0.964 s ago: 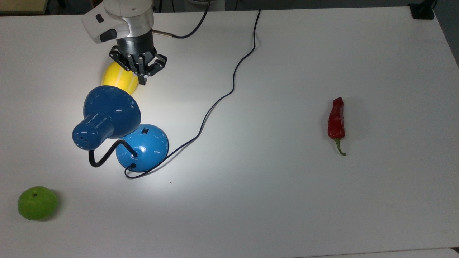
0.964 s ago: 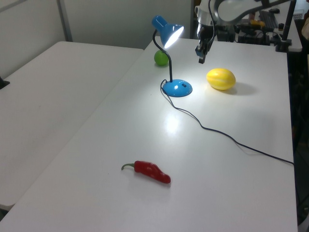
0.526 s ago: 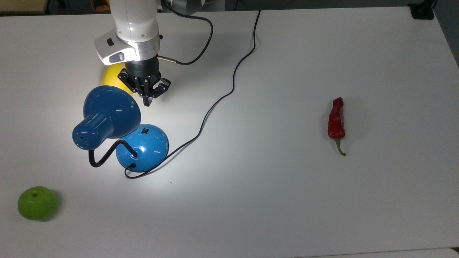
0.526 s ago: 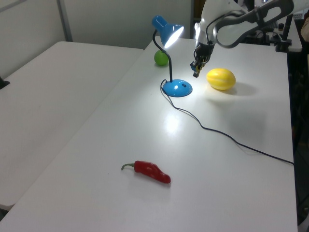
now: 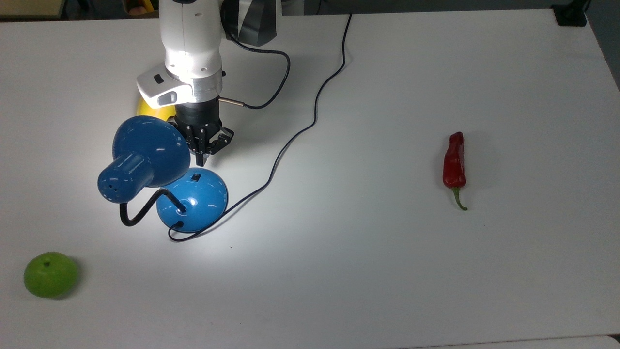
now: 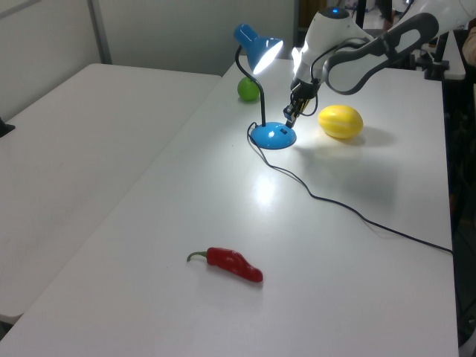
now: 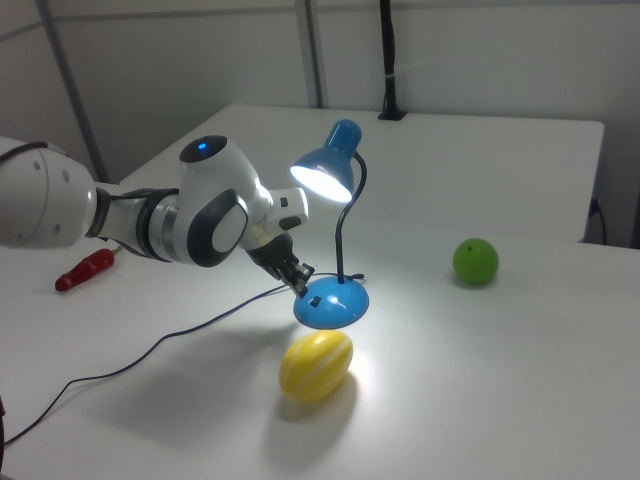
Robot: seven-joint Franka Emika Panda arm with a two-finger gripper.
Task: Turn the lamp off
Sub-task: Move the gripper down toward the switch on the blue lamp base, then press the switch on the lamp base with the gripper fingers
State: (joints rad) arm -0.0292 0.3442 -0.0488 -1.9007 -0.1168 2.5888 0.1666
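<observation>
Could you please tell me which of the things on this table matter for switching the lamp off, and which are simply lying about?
Part of the job:
- the lamp, lit, with its black switch on the blue base
- the claw, just above that switch
- the lamp's cord

Just lying about:
- the yellow fruit
- the green fruit
- the red chilli

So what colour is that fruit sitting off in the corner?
Green; the round fruit shows best in the top view.
</observation>
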